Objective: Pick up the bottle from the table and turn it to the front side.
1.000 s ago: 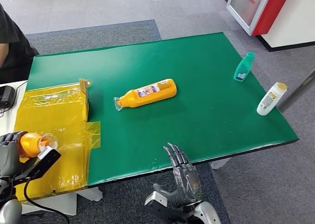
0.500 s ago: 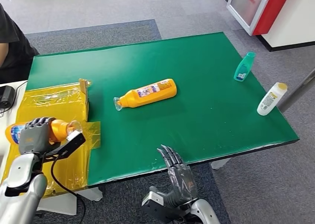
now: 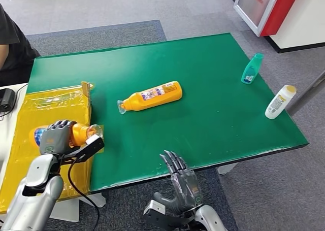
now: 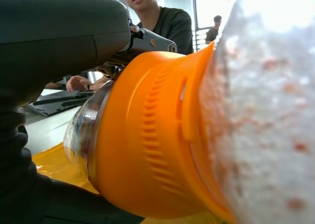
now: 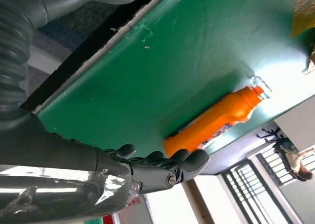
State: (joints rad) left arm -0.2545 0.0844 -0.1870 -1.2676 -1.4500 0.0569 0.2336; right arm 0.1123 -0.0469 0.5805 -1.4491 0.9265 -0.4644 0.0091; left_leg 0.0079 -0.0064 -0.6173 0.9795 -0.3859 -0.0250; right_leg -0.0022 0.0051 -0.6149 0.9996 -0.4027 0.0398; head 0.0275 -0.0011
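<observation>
My left hand grips an orange bottle with a clear cap, held lying sideways over the yellow wrapped box at the table's left. In the left wrist view the same bottle looms close, its clear cap towards the camera. A second orange bottle lies on its side in the middle of the green table, cap pointing left; the right wrist view catches it too. My right hand hangs open just below the table's near edge, fingers spread, holding nothing.
A teal bottle and a white bottle with a yellow cap stand near the table's right edge. A person in a dark top sits at the far left. A red and white stand is at the back right.
My left hand has carried its orange bottle up and to the right, from the near left corner to over the yellow box. The right hand shifted slightly left.
</observation>
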